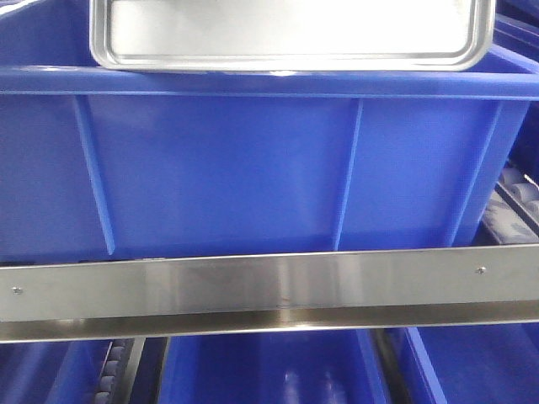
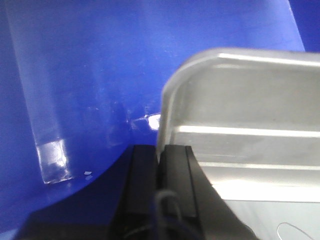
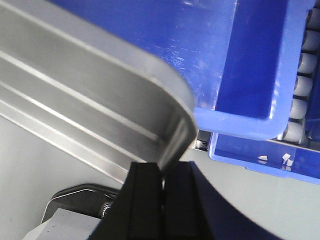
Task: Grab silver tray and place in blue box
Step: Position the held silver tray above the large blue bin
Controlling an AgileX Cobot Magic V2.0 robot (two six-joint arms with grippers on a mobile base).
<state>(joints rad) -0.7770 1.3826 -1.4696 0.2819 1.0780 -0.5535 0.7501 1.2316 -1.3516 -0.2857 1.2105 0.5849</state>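
Note:
The silver tray [image 1: 290, 34] hangs level at the top of the front view, just above the near rim of the blue box [image 1: 269, 168]. In the left wrist view my left gripper [image 2: 161, 150] is shut on the tray's end rim; the tray [image 2: 250, 125] fills the right, with the box's blue inner wall [image 2: 90, 75] behind. In the right wrist view my right gripper [image 3: 162, 172] is shut on the other end rim of the tray [image 3: 75, 90], with the box [image 3: 210, 60] beyond. Neither gripper shows in the front view.
A steel rail [image 1: 269, 290] crosses the front view below the box. More blue crates [image 1: 269, 370] sit under it. Conveyor rollers [image 1: 518, 198] run at the right, also in the right wrist view [image 3: 300, 75]. A second blue crate edge [image 3: 260, 160] lies near the right gripper.

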